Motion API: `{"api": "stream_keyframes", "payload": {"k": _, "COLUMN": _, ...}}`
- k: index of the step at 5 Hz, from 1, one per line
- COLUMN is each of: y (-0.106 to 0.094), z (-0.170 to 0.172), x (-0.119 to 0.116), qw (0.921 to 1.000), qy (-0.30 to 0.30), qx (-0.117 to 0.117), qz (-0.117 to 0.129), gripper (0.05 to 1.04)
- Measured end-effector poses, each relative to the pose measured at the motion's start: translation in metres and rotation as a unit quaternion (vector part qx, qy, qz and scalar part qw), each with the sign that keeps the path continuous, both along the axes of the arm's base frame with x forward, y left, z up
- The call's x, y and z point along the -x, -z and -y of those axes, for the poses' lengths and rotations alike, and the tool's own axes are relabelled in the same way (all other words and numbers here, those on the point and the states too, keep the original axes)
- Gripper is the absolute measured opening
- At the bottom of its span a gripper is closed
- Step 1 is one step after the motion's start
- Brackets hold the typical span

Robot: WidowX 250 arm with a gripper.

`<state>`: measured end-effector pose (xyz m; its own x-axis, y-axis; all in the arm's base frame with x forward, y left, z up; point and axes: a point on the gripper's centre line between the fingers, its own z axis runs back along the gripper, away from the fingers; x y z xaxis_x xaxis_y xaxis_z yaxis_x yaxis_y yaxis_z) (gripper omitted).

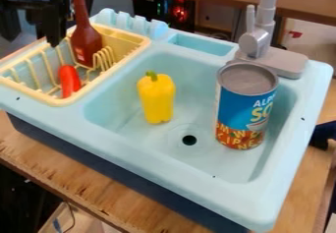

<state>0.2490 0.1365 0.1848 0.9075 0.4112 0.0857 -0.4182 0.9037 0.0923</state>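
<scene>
Your gripper [31, 36] is at upper left, jaws wide and empty, near the brown bottle [86, 43] standing in the yellow rack [140, 40] with a red toy [69, 81]. A sideways brush against the bottle's slim neck could topple it toward the sink [134, 143].

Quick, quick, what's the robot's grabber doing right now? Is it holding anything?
Gripper: open, with nothing seen between its fingers, up by the yellow rack and the brown bottle.
</scene>
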Motion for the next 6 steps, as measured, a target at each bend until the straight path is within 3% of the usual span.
{"api": "stream_keyframes", "payload": {"k": 1, "y": 0.02, "z": -0.001, "x": -0.008, "qw": 0.9999, "qy": -0.004, "qx": 0.013, "qz": -0.009, "gripper": 1.005}}
{"api": "stream_keyframes", "payload": {"k": 2, "y": 0.028, "z": -0.001, "x": -0.014, "qw": 0.9995, "qy": -0.02, "qx": 0.023, "qz": -0.005, "gripper": 1.005}}
{"api": "stream_keyframes", "payload": {"k": 4, "y": 0.048, "z": 0.006, "x": -0.02, "qw": 0.9939, "qy": -0.098, "qx": 0.046, "qz": 0.018, "gripper": 1.005}}
{"api": "stream_keyframes", "payload": {"k": 5, "y": 0.057, "z": 0.008, "x": -0.021, "qw": 0.9916, "qy": -0.116, "qx": 0.054, "qz": 0.017, "gripper": 1.004}}
{"api": "stream_keyframes", "payload": {"k": 6, "y": 0.069, "z": 0.009, "x": -0.022, "qw": 0.9894, "qy": -0.131, "qx": 0.063, "qz": 0.0, "gripper": 1.005}}
